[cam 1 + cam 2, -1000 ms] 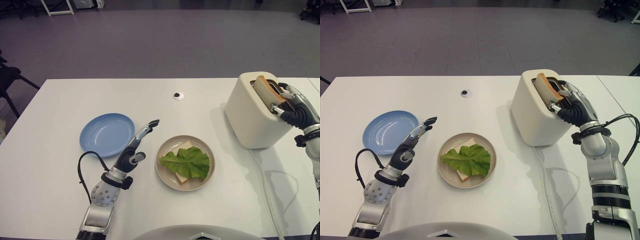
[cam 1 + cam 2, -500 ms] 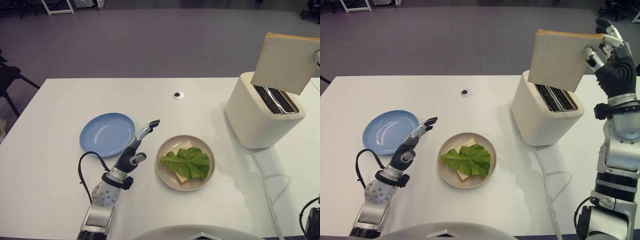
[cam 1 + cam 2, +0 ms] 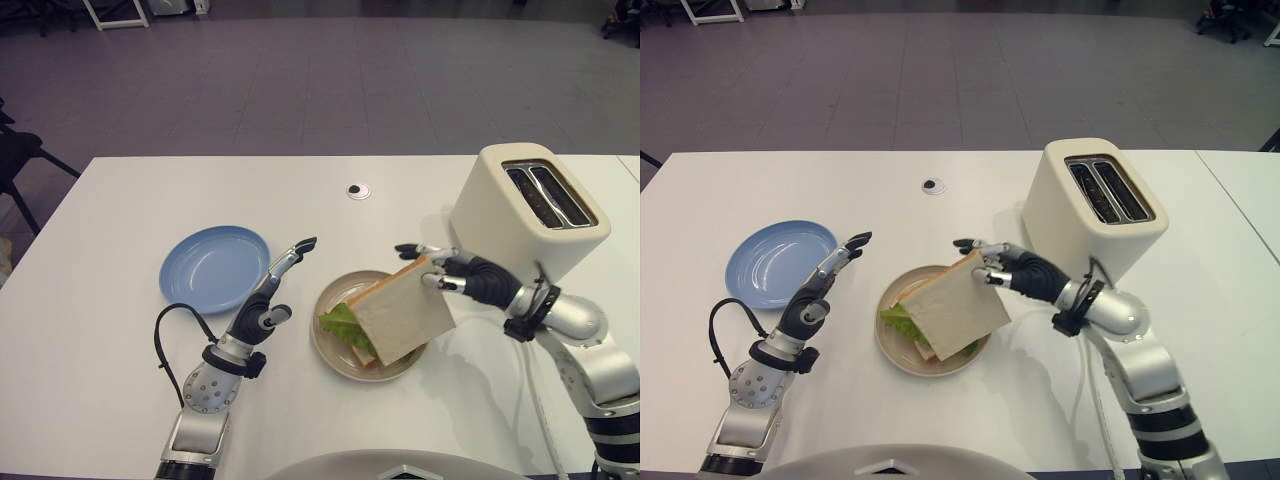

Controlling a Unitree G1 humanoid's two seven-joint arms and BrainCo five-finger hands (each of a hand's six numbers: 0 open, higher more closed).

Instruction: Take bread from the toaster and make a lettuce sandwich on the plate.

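Note:
A slice of white bread (image 3: 405, 318) hangs tilted just over the beige plate (image 3: 330, 355), and my right hand (image 3: 462, 277) is shut on its upper right corner. Under it lie a green lettuce leaf (image 3: 336, 322) and a lower bread slice (image 3: 363, 358) whose corner peeks out. The cream toaster (image 3: 525, 218) stands to the right with both slots empty. My left hand (image 3: 268, 300) is held above the table left of the plate, fingers stretched out, holding nothing.
A light blue plate (image 3: 213, 267) sits at the left of the white table. A small round black-and-white grommet (image 3: 357, 191) lies at the back centre. The toaster's white cable (image 3: 530, 400) runs toward the front edge at the right.
My right hand pulled the bread slice up out of the toaster, lifted it high, then carried it down and left over the plate. The left hand has stayed in place.

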